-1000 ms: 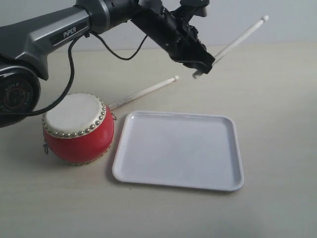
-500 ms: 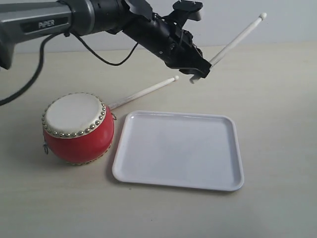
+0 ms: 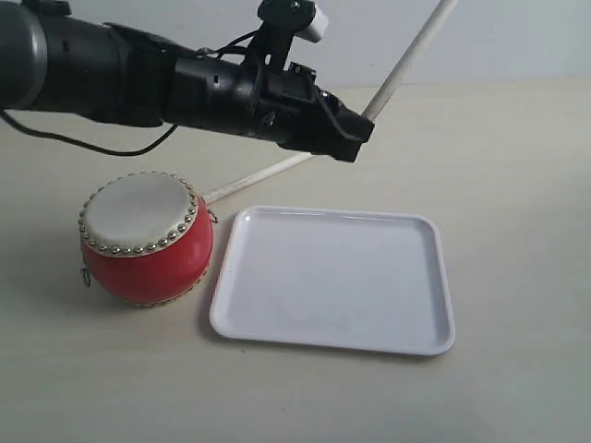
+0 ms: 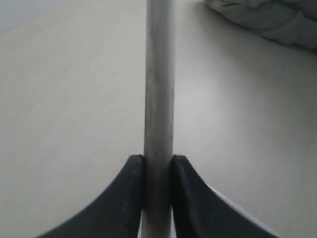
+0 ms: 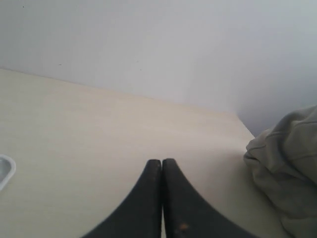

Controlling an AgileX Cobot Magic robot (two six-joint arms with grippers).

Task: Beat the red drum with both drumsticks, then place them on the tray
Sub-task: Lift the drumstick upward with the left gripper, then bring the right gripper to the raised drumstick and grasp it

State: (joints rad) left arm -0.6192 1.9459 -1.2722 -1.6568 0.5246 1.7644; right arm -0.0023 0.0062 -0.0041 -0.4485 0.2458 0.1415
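Finding: the left gripper (image 3: 354, 140) reaches in from the left edge of the table (image 3: 517, 185) and is clamped on the held drumstick (image 3: 406, 55) near its butt end. The left wrist view shows both jaws pressed flat against the shaft. The stick slants up toward the far right corner, and its bead tip is out of view. The red drum (image 3: 143, 242) stands near the left edge, apart from the gripper, with its skin tilted slightly. The tray (image 3: 337, 277) lies just beside it in the middle, with nothing in it. The second drumstick (image 3: 254, 178) lies on the table behind the drum, running toward the far edge and partly hidden under the gripper. The right gripper (image 5: 162, 166) has its jaws closed on nothing and hangs over bare table near a cloth (image 5: 285, 163). Assessment: beating has not begun. Recommendation: the wrist should turn until the free end points over the drum, then descend onto the centre of the skin, clear of the studs. With the grip so far back the tip will whip, so a light tap is advised. The rounded drum body may roll under a hard or off-centre blow. The swing should pass above the lying stick, which the right gripper has yet to collect.
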